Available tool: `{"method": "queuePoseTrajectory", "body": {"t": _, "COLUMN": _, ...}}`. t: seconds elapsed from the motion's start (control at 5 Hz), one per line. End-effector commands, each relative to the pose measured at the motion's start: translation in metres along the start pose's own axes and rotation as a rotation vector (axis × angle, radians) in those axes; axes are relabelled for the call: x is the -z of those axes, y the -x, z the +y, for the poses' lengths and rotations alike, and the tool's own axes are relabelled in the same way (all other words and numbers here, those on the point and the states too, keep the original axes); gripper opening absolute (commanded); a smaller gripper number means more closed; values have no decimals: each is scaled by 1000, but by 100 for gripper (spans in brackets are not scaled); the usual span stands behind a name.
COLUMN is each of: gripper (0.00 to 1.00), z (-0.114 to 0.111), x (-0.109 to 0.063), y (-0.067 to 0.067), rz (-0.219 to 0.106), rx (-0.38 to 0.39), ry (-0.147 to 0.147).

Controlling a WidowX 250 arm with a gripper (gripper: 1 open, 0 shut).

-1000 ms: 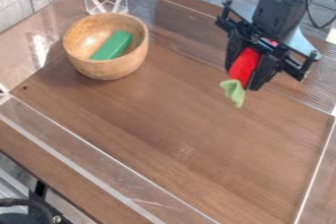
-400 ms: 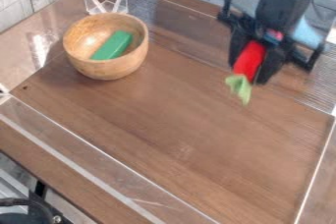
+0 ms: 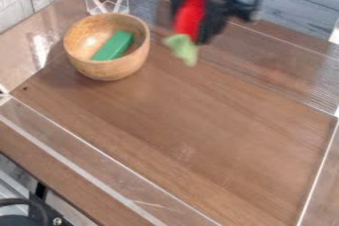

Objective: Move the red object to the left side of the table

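The gripper [image 3: 196, 20] is sweeping across from the right side of the table [image 3: 225, 121] toward the middle-left, and it is riding higher in the picture than a second ago, carrying the red object [image 3: 191, 17] with it. The jaws are pinched on the red fruit, which is hanging clear above the tabletop, just right of the wooden bowl [image 3: 106, 47] that is holding a green thing [image 3: 117, 44]. The picture is blurring with the motion, so the finger edges are hard to make out.

This looks like the carry step: pick-up done, transport under way, drop-off not yet made. The next move probably calls for continuing left, past or in front of the bowl, then lowering onto bare wood and letting go without knocking the bowl's rim.

The fruit's long axis is running nearly upright, tipped slightly, with the red body up between the jaws and the light-green leafy tuft [image 3: 181, 50] dangling down and to the left.
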State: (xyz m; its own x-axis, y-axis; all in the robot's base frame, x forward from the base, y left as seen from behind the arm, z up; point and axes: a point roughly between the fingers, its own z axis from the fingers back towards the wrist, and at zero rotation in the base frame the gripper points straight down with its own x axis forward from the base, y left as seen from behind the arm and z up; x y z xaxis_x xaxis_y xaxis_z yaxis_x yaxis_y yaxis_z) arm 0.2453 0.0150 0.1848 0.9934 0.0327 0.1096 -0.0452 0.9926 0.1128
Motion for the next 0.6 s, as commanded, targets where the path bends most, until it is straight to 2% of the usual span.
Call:
{"method": "queuePoseTrajectory", "body": {"t": 0.0, "gripper": 0, "z": -27, "x": -6, "y": 3, "rz": -36, "rx": -26, "ry": 37}}
{"method": "queuePoseTrajectory", "body": {"t": 0.2, "gripper": 0, "z": -37, "x": -7, "y": 11, "rz": -34, "rx": -80, "ry": 53}}
{"method": "queuePoseTrajectory", "body": {"t": 0.4, "gripper": 0, "z": -24, "x": 0, "y": 6, "rz": -34, "rx": -99, "ry": 70}}
